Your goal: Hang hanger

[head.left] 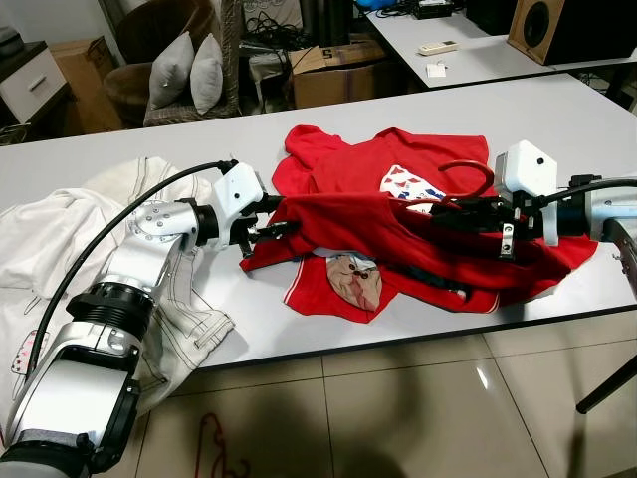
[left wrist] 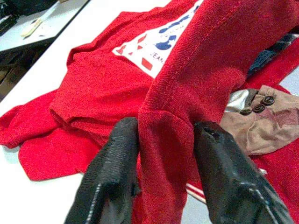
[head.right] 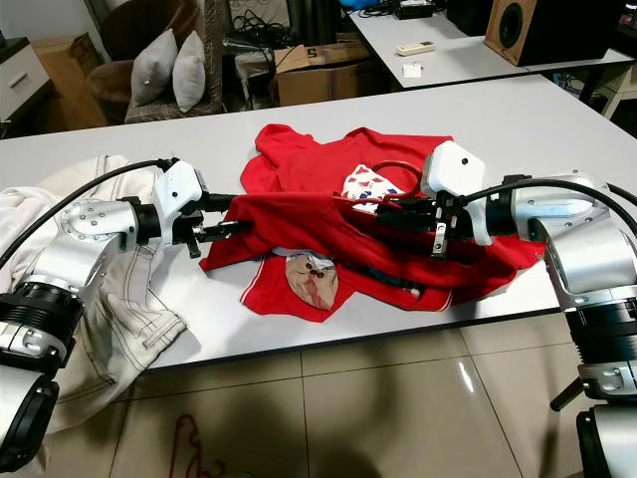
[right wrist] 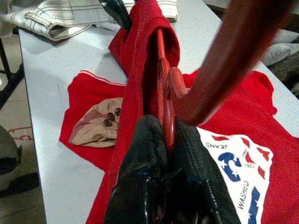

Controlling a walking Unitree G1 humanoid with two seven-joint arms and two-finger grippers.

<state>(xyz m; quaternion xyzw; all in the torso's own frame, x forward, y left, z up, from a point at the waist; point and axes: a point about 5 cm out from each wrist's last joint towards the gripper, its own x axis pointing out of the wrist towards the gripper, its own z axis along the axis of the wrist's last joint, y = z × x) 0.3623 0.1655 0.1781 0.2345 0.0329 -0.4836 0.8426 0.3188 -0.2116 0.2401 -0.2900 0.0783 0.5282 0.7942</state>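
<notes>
Red fabric: a red shirt [head.left: 398,229] is spread across the white worktop [head.left: 557,110], with a printed patch [head.left: 408,184] turned upward.
Hanger: a dark red hanger [right wrist: 164,88] is held inside the lifted fold of the shirt, near the middle of the worktop; its curved hook [head.left: 468,171] is seen rising above the cloth.
Right claw: the right claw [right wrist: 169,154] is pressed together on the hanger's body, with red cloth draped beside the fingers.
Left claw: the left claw [left wrist: 164,154] is open around a raised fold of the red shirt at the garment's left edge, the cloth lying between both parted black fingers [left wrist: 112,163].
Tan piece: a beige piece with dark buttons [head.left: 355,279] is seen lying on the shirt's lower part.
White garment: a white garment [head.left: 60,229] is heaped at the worktop's left end, partly hanging over the edge.
</notes>
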